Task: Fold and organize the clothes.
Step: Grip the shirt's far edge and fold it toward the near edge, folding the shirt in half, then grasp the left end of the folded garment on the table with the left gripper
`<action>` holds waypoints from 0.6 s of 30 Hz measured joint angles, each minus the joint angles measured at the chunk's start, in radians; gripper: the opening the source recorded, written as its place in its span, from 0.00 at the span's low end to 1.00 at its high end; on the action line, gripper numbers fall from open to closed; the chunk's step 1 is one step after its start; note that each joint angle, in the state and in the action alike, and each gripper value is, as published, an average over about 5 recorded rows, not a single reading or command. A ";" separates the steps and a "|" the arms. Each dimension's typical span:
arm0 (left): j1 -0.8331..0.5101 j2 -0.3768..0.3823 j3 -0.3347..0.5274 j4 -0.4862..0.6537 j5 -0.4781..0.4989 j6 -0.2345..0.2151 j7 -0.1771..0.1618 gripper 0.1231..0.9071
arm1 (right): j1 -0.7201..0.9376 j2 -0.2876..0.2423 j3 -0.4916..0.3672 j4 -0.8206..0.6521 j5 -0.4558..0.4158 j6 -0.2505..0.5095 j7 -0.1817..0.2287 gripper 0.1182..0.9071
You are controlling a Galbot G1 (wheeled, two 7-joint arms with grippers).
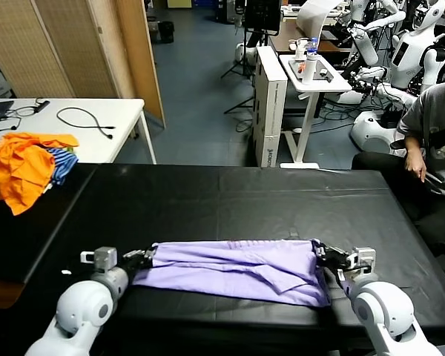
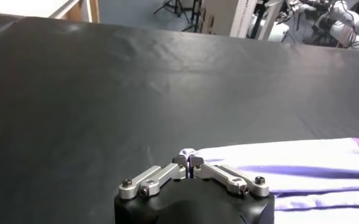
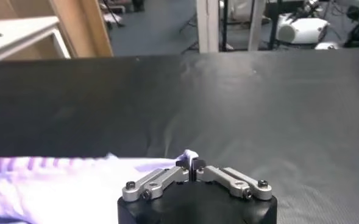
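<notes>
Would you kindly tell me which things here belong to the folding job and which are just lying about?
Job:
lavender T-shirt
left gripper, shut on its corner
right gripper, shut on its corner
black table

Lying about:
orange clothes pile
black cable

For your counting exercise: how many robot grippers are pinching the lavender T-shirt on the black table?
2. The left gripper is shut on the T-shirt's left end; the right gripper is shut on its right end. None appear hidden.
</notes>
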 joint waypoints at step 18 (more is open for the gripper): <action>0.131 -0.028 -0.125 -0.108 -0.009 -0.078 -0.030 1.00 | -0.107 -0.054 0.073 0.116 0.028 0.039 -0.049 1.00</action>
